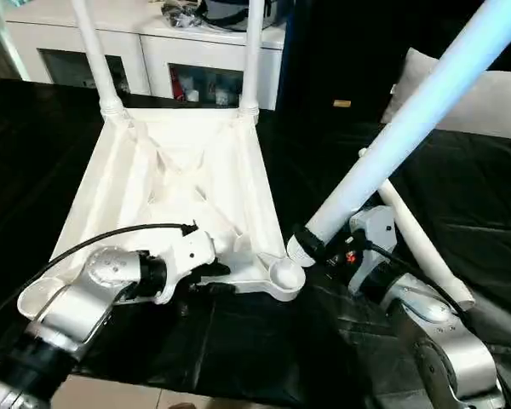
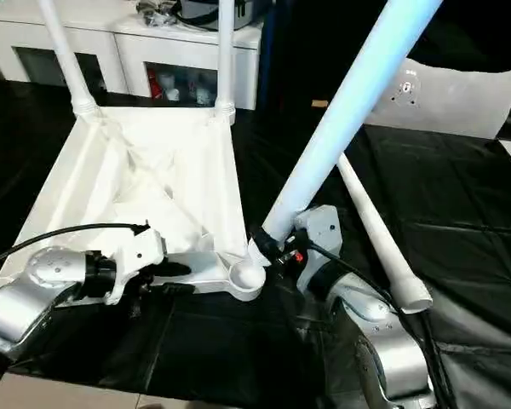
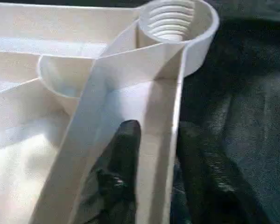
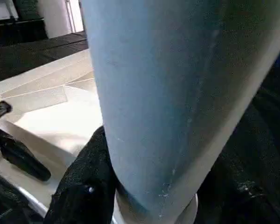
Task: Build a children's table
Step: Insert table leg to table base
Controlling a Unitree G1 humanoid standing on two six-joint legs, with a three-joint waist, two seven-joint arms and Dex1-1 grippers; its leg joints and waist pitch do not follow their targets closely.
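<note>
A: Where does the table top (image 1: 183, 183) lie?

B: Upside down across the left and centre of the frame on the black cloth (image 1: 460, 196), ribs up. Two legs (image 1: 94, 51) stand in its far corners at the top; a spare leg (image 1: 426, 247) lies at centre right.

A: And the grippers?

B: The left gripper (image 3: 154, 154) pinches the near rim wall, one finger on each side. The right gripper (image 1: 324, 247) is clamped on the thick end of a third leg (image 1: 409, 111).

A: What does the next move turn on?

B: The empty threaded socket (image 1: 285, 274) sits just left of and below that leg's foot, near lower centre. The leg's long axis slants to the upper right, so I judge it must be stood upright over the socket.
</note>
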